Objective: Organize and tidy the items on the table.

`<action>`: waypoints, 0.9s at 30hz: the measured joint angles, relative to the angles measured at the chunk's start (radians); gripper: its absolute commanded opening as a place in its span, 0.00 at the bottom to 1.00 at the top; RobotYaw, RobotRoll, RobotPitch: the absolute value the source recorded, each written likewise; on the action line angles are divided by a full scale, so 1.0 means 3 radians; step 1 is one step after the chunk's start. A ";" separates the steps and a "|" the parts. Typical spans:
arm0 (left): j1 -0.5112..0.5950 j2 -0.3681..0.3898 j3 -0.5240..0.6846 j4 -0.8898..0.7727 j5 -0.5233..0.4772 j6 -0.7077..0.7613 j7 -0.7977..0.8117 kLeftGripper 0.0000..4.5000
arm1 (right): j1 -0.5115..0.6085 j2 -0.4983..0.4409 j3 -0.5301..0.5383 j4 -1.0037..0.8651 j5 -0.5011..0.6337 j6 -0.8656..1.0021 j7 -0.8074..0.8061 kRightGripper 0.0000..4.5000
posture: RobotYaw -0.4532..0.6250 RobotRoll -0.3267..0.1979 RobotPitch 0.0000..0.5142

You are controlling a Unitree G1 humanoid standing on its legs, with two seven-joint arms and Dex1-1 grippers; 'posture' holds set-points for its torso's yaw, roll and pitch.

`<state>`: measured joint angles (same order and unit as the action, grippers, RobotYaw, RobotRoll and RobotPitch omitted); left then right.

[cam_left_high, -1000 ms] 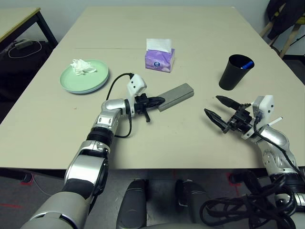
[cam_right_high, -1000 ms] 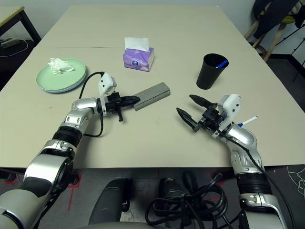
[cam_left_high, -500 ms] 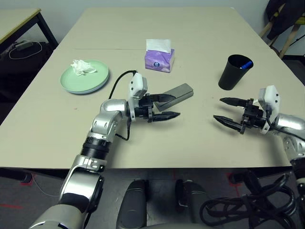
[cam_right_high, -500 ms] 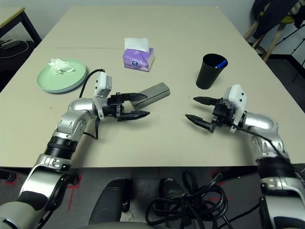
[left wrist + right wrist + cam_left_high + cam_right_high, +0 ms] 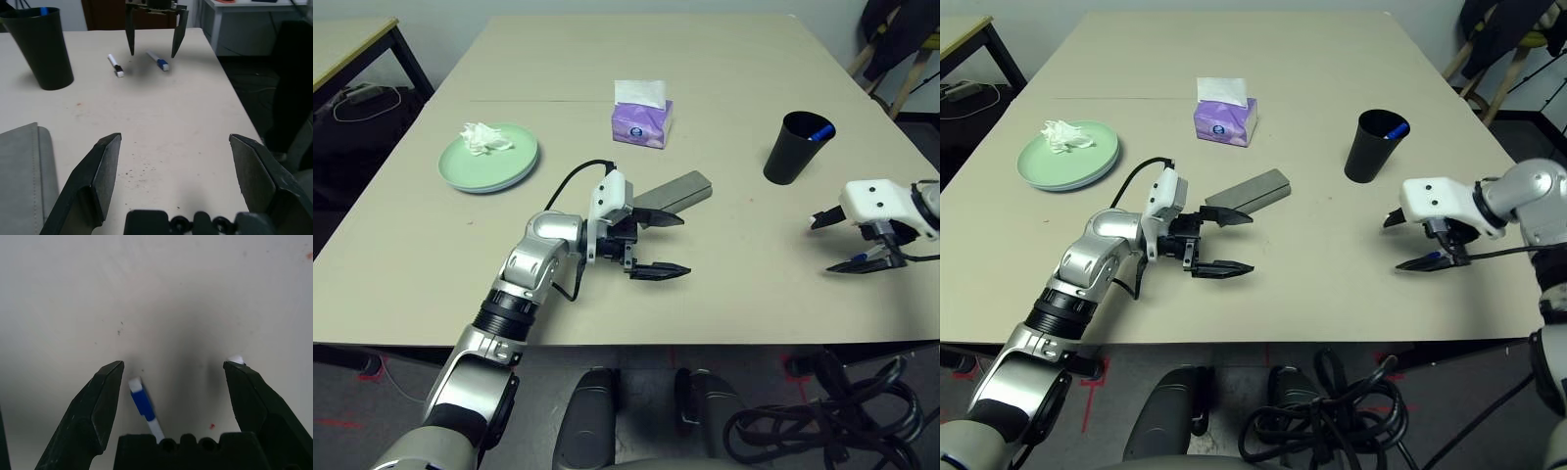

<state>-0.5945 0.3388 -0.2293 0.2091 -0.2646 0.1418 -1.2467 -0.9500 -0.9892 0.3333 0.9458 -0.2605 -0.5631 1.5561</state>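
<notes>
My left gripper stands open just in front of the grey glasses case, touching nothing. The case lies beside its fingers in the left wrist view. My right gripper is open and points down over two pens near the table's right edge. One pen is white and blue; the other is white with dark bands. The black cup holds a blue-tipped pen. Crumpled white tissue lies on the stacked pale-green and blue plates.
A purple tissue box stands behind the case on the beige table. A smaller dark-legged side table is at the far left. Chair legs show at the far right. Cables hang below the table's front edge.
My left gripper opened and drew back from the case's end toward the front. My right gripper swung right and turned down over the pens.
</notes>
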 measured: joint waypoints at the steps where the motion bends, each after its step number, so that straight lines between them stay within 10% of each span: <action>1: 0.0021 -0.0014 -0.0001 0.0000 0.0010 -0.0053 0.0023 0.99 | -0.0050 0.0000 0.0052 0.0065 -0.0097 -0.0115 -0.0034 1.00 | 0.52 0.62 0.29; 27: 0.0125 -0.0038 -0.0014 -0.0138 -0.0025 -0.0049 0.0264 0.99 | -0.0217 -0.0032 0.0496 0.0663 -0.0952 -0.1340 -0.0731 1.00 | 0.55 0.62 0.34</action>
<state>-0.5571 0.3273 -0.2333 0.1677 -0.2722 0.1272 -1.1677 -1.0151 -0.9988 0.4820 1.1448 -0.5461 -0.9650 1.3369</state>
